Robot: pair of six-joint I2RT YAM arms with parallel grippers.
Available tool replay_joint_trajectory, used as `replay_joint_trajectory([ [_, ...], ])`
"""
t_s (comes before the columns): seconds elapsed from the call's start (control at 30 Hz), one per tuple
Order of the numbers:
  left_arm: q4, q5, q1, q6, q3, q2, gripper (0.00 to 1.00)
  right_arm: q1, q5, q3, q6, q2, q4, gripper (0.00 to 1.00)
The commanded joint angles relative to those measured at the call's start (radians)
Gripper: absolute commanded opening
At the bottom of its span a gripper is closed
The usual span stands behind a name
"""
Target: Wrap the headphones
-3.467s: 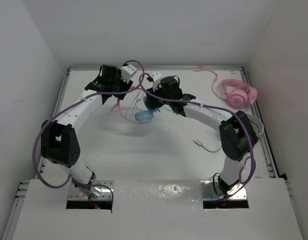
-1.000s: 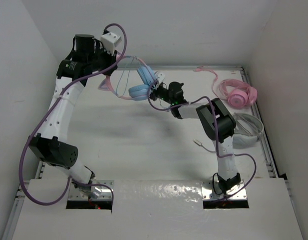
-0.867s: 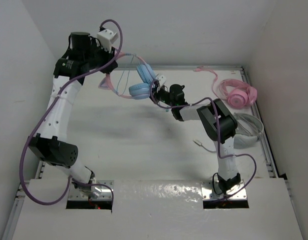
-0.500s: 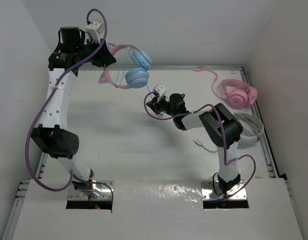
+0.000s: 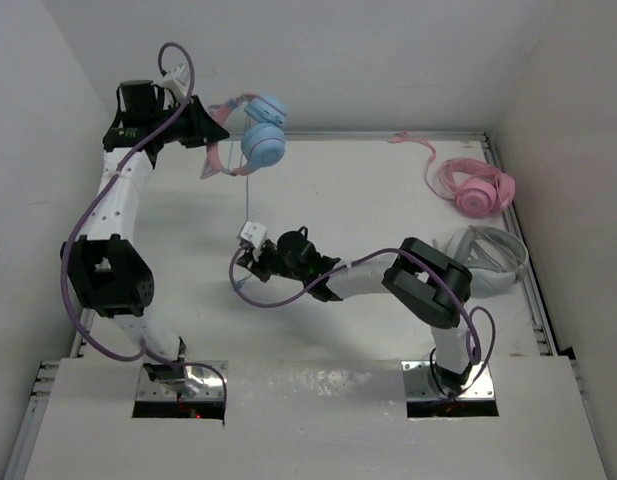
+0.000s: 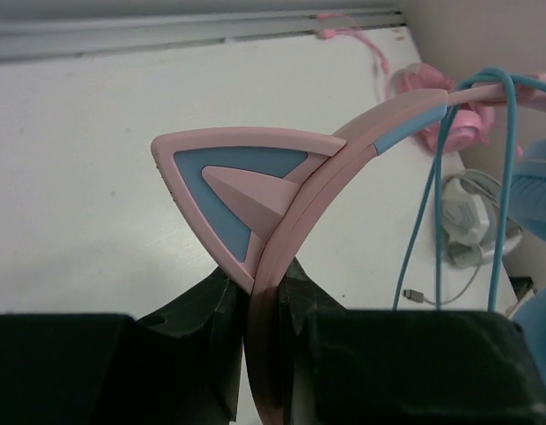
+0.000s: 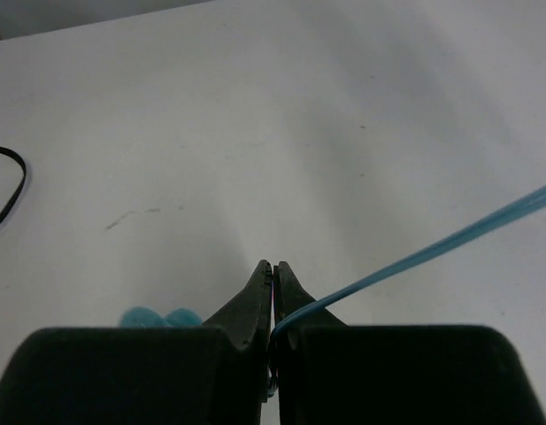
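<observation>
Left tool [image 6: 271, 285]: clamped on the thin pink headband of the headphones [image 5: 258, 137], just below one cat ear. The set hangs in the air over the far left of the worktop [image 5: 388, 190], both blue ear cups dangling on the right of my grip.

Right tool [image 7: 273, 282]: jaws together, pinching the pale blue cable [image 7: 414, 257], low over the worktop, left of centre and nearer than the headphones. The cable runs from the cups down to this tool in what looks like a nearly straight line (little slack, as far as I can judge).

Risks, as I judge them:
- If the two tools draw further apart, the cable takes the load; it could strain where it enters the cup, or slide out of the right tool's pinch.
- My hold on the headband is narrow and off-centre. The weight of the cups could swing the band or twist it out of the jaws during winding.
- A loose turn would slip off the slim band.

Count:
- Headphones: three. One blue-and-pink (mine), one all-pink set [image 5: 475, 188] far right, one white-grey set [image 5: 483, 255] on the right.
- Ear cups on mine: two.
- Cables in hand: one.
- Tools: two, both occupied.
</observation>
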State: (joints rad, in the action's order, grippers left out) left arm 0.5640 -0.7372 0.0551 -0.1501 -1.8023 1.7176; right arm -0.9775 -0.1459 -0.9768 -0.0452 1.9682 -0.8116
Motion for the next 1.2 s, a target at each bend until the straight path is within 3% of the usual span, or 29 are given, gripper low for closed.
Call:
replay_joint_trajectory([
  [0.0,-0.234,0.076,0.014,-0.111,0.118,-0.056,0.0,-0.05,0.023,-0.085,-0.001,-0.052,0.145,0.0],
  [0.1,-0.311,0.186,0.012,-0.102,0.217,-0.05,0.0,-0.072,-0.062,-0.19,-0.016,-0.042,0.299,0.0],
  [0.23,-0.369,0.295,0.005,-0.042,0.311,-0.036,0.0,-0.07,-0.145,-0.227,-0.093,-0.063,0.328,0.0],
  [0.5,-0.423,0.63,-0.087,0.257,0.38,0.001,0.0,-0.07,-0.245,-0.289,-0.073,-0.193,0.523,0.0],
  [0.7,-0.47,0.726,-0.116,0.431,0.437,-0.013,0.0,-0.067,-0.054,-0.303,0.116,-0.348,0.753,0.0],
  [0.83,-0.506,0.786,-0.197,0.617,0.509,-0.061,0.0,-0.058,0.138,-0.379,0.208,-0.374,0.909,0.0],
  [1.03,-0.501,0.765,-0.274,0.748,0.618,-0.122,0.0,-0.007,0.489,-0.445,0.419,-0.356,0.959,0.0],
  [1.17,-0.419,0.742,-0.294,0.753,0.61,-0.138,0.0,0.072,0.597,-0.497,0.519,-0.298,0.95,0.0],
])
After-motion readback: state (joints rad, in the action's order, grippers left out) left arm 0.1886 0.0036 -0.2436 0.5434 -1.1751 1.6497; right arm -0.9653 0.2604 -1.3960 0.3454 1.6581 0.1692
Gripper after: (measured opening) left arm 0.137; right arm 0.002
